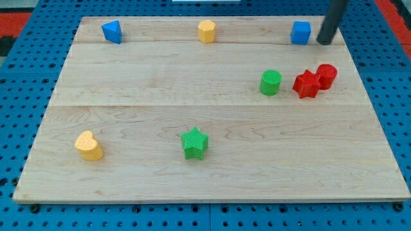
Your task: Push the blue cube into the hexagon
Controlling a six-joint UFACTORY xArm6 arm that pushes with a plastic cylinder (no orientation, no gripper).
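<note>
Blue cube (300, 32), yellow hexagon (206, 31), pale wooden board (141, 96).

A: Bench (212, 173)?
B: Pale wood board, bare grain across the middle.
A: Top edge?
B: Blue wedge-like block (112, 31) at 11 o'clock, yellow hexagon (206, 31) at 12, blue cube (300, 33) at 1.
A: Right side?
B: Green cylinder (271, 83) at 2; red star (307, 84) touching red cylinder (327, 76) beside it.
A: Bottom?
B: Yellow heart (88, 145) at 8, green star (194, 143) at 6.
</note>
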